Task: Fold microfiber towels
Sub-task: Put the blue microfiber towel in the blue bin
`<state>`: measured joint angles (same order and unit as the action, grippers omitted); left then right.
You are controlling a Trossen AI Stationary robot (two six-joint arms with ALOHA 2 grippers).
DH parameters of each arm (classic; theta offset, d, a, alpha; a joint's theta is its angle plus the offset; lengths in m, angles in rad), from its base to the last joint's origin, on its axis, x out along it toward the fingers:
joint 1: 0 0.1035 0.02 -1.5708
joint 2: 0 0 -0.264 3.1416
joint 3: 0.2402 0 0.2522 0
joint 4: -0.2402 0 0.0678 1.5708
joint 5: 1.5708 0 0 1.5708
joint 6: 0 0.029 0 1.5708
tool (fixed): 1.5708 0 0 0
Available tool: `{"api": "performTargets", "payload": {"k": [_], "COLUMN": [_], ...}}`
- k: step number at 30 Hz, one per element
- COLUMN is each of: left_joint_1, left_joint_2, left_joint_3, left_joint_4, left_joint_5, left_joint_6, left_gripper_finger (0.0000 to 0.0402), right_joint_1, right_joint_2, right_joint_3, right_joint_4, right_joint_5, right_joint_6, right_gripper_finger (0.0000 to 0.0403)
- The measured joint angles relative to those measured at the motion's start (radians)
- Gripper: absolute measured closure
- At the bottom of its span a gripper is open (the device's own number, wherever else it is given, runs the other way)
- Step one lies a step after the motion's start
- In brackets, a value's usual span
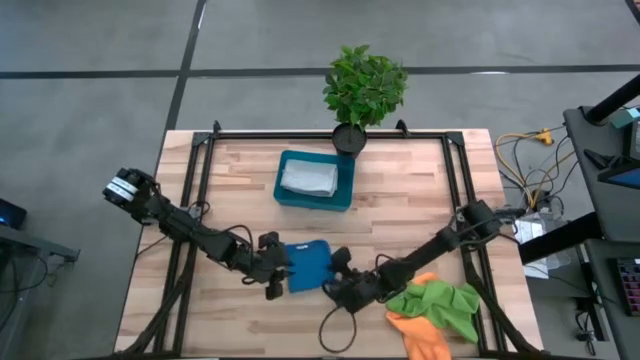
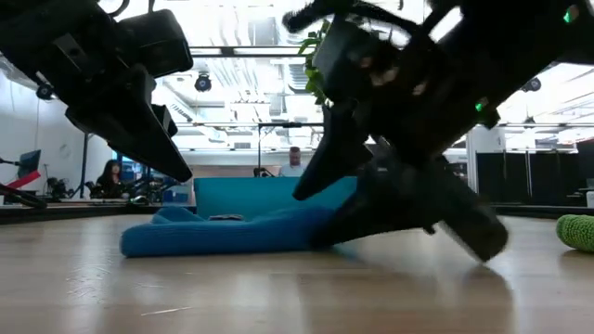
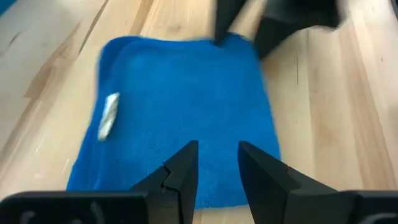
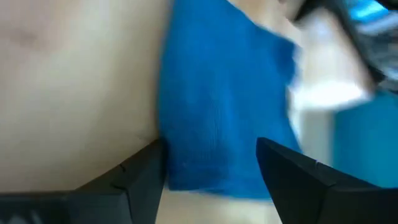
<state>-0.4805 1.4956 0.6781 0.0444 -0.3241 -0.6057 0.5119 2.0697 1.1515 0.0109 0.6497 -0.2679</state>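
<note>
In the high view the bright blue towel (image 1: 307,266) lies folded on the wooden surface (image 1: 400,200), low and just left of centre in the frame, between the two arms. The left pincer (image 1: 274,281) sits at the towel's left edge; its wrist view shows the fingers (image 3: 180,171) slightly apart over the near edge of the blue cloth, pinching nothing that can be made out. The right pincer (image 1: 340,285) is at the towel's right edge, and its wrist view shows its fingers (image 4: 146,168) spread wide with the blue cloth lying between them, not gripped. In the low view the towel (image 2: 223,232) rests flat and layered on the surface, with both arms coming down over it. A small pale label (image 3: 109,116) shows on the towel's top face. In the lower right of the high view the lime green towel (image 1: 445,300) and the orange towel (image 1: 420,333) lie crumpled together. Above centre, the blue tray (image 1: 287,192) holds the grey-white towel (image 1: 308,178), folded, and a potted plant (image 1: 362,88) stands at the surface's top edge.
</note>
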Motion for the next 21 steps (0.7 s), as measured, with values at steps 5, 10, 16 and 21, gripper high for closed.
{"api": "performTargets", "payload": {"k": [5,10,16,21], "left_joint_1": [-0.004,-0.006,-0.009,-0.042], "left_joint_2": [-0.003,-0.005,-0.005,0.007], "left_joint_3": [0.002,0.016,0.054,0.093], "left_joint_4": [-0.001,0.000,0.000,0.001], "left_joint_5": [-0.002,-0.002,-0.001,0.001], "left_joint_6": [-0.018,-0.017,0.010,0.199], "left_gripper_finger": [0.0302,0.0302,0.0302,0.0302], "right_joint_1": [0.000,0.000,-0.020,-0.056], "right_joint_2": [0.035,0.047,0.051,0.053], "right_joint_3": [0.009,0.028,0.050,0.104], "right_joint_4": [0.002,0.000,-0.010,-0.099], "right_joint_5": [0.033,0.027,-0.068,-0.183], "right_joint_6": [0.024,0.017,0.011,0.176], "right_gripper_finger": [0.0176,0.0195,0.0259,0.0355]}}
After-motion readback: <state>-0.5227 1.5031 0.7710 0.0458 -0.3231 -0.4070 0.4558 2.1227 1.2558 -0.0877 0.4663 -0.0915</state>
